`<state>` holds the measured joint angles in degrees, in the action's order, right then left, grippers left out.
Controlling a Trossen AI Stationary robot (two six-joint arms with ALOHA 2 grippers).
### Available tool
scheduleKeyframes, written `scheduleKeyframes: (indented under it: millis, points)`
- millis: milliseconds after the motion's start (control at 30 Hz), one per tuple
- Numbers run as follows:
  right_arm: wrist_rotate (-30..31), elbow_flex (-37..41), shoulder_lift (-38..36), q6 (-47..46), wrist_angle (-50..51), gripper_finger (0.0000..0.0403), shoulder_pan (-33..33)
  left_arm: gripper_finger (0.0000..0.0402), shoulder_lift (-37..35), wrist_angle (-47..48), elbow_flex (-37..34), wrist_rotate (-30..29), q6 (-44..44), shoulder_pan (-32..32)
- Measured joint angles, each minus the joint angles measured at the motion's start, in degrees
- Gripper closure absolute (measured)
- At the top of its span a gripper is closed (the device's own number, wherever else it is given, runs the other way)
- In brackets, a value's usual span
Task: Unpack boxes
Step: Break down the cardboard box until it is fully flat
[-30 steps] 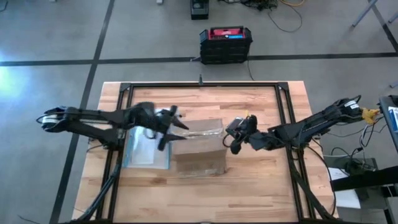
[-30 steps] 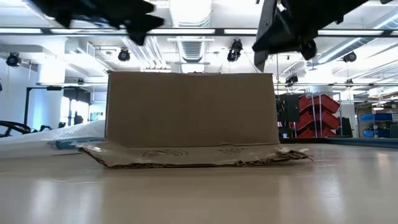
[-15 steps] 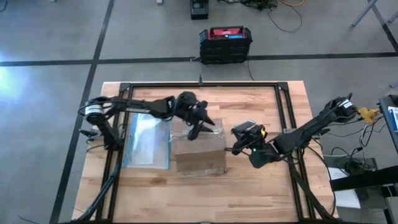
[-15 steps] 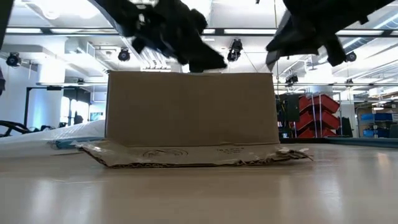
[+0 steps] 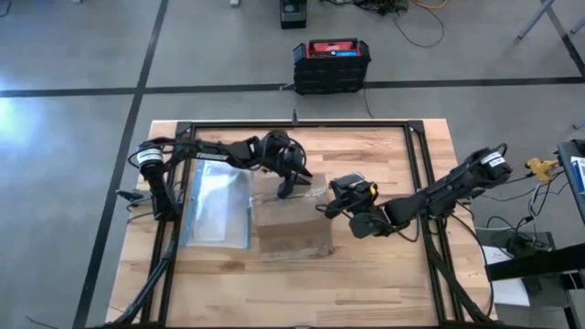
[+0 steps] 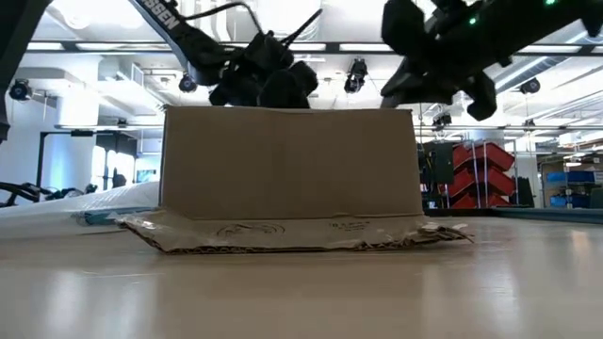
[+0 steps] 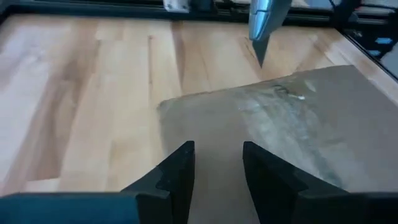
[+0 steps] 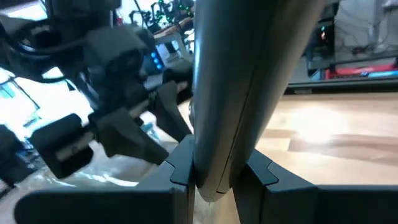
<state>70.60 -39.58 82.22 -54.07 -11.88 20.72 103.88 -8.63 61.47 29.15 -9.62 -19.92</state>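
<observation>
A brown cardboard box (image 5: 292, 222) stands on the wooden table, its top crossed by shiny clear tape (image 7: 292, 118) and a torn flap (image 6: 283, 235) lying flat at its near foot. My left gripper (image 5: 285, 187) is open, its fingers (image 7: 180, 177) low over the far part of the box top. My right gripper (image 5: 331, 203) is at the box's right side, shut on a grey tool (image 8: 230, 87). The tool's silver pointed tip (image 7: 262, 37) points down at the box's right top edge. My right gripper pinches the grey tool's thick shaft (image 8: 217, 143) between its two fingers. The shaft runs forward past the fingertips, and the tool is lifted clear of the table. Whether its tip (image 7: 261, 59) touches the box, I cannot tell. My left gripper stands just over the box top (image 7: 217, 124); whether it touches it, I cannot tell.
A flat clear plastic pouch with a blue edge (image 5: 215, 206) lies on the table left of the box. A black frame (image 5: 411, 155) rims the table. A black-and-red case (image 5: 331, 64) stands on the floor beyond the far edge.
My left gripper has swung from above the pouch toward the table's right and come down over the far part of the box top. My right gripper, still holding the tool, has shifted a little toward the box. The box has stayed put.
</observation>
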Motion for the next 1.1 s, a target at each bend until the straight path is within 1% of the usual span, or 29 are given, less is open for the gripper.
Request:
scheduleKeyframes:
  millis: [200, 400, 500, 567, 633, 667, 700, 767, 833, 900, 1000, 1100]
  points:
    - [-0.38, -0.49, 1.17, 0.26, -0.90, 0.0353, -1.98, 0.0282, -0.76, -0.19, -1.79, 0.33, 1.18, -1.25]
    - [-1.19, -4.10, 3.29, 6.23, -0.89, 0.0353, -2.09, 0.0283, -2.12, -0.75, -4.02, -0.17, 1.41, -1.25]
    - [-1.65, -4.86, 3.04, 8.31, -0.82, 0.0353, -2.11, 0.0283, -4.63, 0.38, -4.84, -0.74, 1.26, -1.07]
    - [-1.65, -4.91, 2.24, 9.03, -0.64, 0.0353, -2.11, 0.0283, -7.37, 1.35, -5.27, -0.72, 0.66, -0.69]
    - [-1.61, -4.93, 1.34, 9.82, -0.43, 0.0353, -1.86, 0.0283, -11.32, 0.02, -5.76, -0.91, -0.43, 0.40]
    - [-1.63, -4.93, 1.00, 10.09, -0.39, 0.0353, -1.71, 0.0283, -13.27, -1.58, -6.51, -2.06, -0.41, 1.29]
    - [-1.64, -4.93, 0.79, 10.23, -0.27, 0.0353, -1.58, 0.0283, -14.76, -4.26, -7.66, -4.39, 0.30, 2.39]
    - [-1.84, -4.93, 0.76, 10.48, -0.04, 0.0353, -1.46, 0.0283, -17.16, -10.12, -11.59, -10.43, 2.48, 5.15]
    - [-1.99, -4.93, 0.76, 10.26, 0.59, 0.0353, -1.21, 0.0283, -18.01, -17.38, -16.45, -15.85, 4.72, 8.47]
    - [-2.07, -4.93, 0.77, 8.89, 2.14, 0.0353, -1.21, 0.0282, -18.28, -25.61, -20.64, -19.88, 6.22, 11.56]
    - [-2.11, -4.93, 0.79, 7.24, 3.44, 0.0353, -1.14, 0.0275, -17.45, -33.74, -24.37, -23.89, 7.25, 14.90]
    - [-2.08, -4.93, 0.80, 7.18, 3.45, 0.0353, -1.10, 0.0262, -15.05, -34.67, -25.60, -24.35, 8.41, 15.90]
